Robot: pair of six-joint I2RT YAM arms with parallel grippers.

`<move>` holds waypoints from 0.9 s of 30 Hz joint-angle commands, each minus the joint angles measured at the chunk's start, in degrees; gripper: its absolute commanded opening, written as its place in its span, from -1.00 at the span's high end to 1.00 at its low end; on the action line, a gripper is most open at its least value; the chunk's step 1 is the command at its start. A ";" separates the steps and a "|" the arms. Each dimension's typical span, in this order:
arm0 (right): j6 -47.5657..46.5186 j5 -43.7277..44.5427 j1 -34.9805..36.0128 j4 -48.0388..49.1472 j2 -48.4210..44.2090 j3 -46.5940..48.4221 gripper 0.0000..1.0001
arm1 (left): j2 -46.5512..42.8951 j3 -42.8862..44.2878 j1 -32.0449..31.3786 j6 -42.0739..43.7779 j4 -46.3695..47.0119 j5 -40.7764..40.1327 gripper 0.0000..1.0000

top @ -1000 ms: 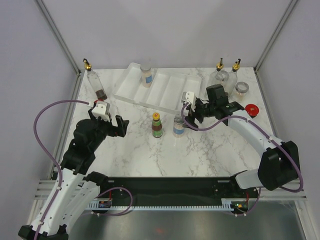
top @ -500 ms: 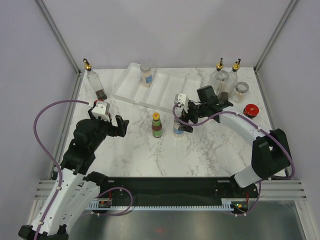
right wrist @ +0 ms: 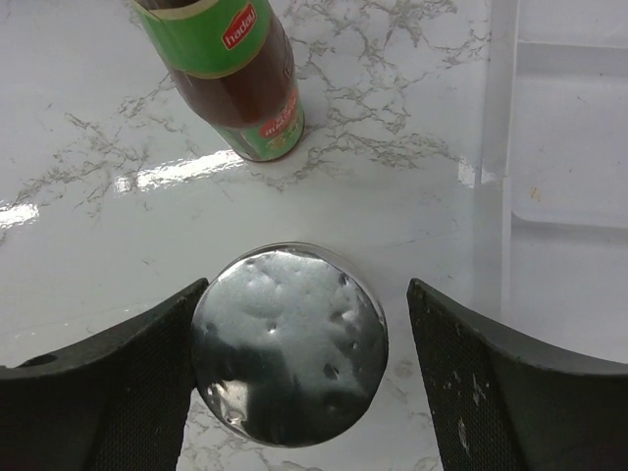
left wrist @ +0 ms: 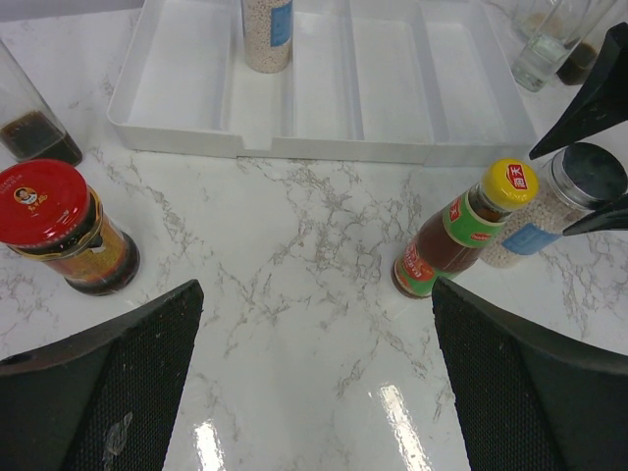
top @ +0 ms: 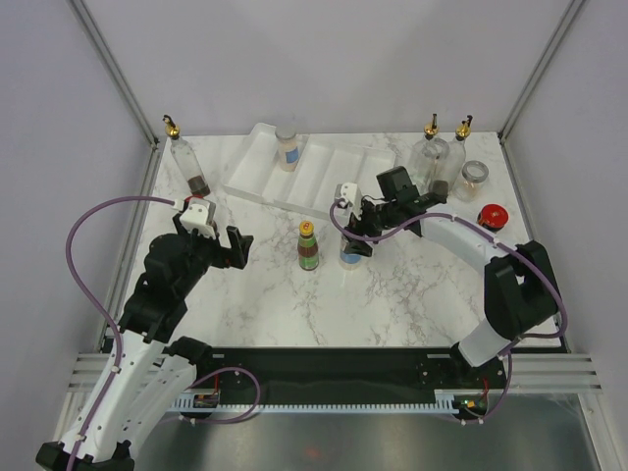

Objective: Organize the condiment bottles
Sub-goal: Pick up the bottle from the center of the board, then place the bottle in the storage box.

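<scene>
My right gripper (right wrist: 306, 287) (top: 353, 235) is open and straddles a silver-lidded spice jar (right wrist: 289, 358) (top: 350, 255) standing on the marble. Its left finger (right wrist: 118, 383) touches the lid and a gap remains at the right finger (right wrist: 491, 383). Just left of the jar stands a yellow-capped sauce bottle (top: 308, 245) (right wrist: 231, 78) (left wrist: 466, 231). The left gripper (left wrist: 314, 294) (top: 211, 245) hangs open over bare marble. A red-lidded dark jar (left wrist: 64, 231) is beside its left finger. One spice jar (top: 287, 149) (left wrist: 267, 29) stands in the white tray (top: 334, 182) (left wrist: 392, 88).
A glass cruet (top: 186, 162) stands at the back left. At the back right are two more cruets (top: 432, 157) (top: 461, 147), a silver-lidded jar (top: 474, 177) and a red-lidded jar (top: 494, 216). Frame posts rise at the back corners.
The right arm has edged left and down at the spice jar, and its jaws now stand around the lid, somewhat narrower. The left arm has not moved.
</scene>
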 commanded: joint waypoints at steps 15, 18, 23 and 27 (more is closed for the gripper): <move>3.37 4.48 0.57 -1.83 0.06 11.62 1.00 | -1.07 -0.24 -0.24 1.61 1.64 -0.66 -0.99; 5.74 7.65 0.48 -2.28 1.54 16.98 1.00 | -1.24 -0.33 -0.16 1.61 1.72 -0.75 -0.99; 9.26 12.39 0.74 -2.19 7.16 28.82 1.00 | -1.24 -0.33 -0.16 1.69 1.64 -1.01 -0.99; 12.77 13.45 1.44 -1.49 14.11 39.30 1.00 | -1.16 -0.24 -0.16 1.78 1.63 -1.10 -1.00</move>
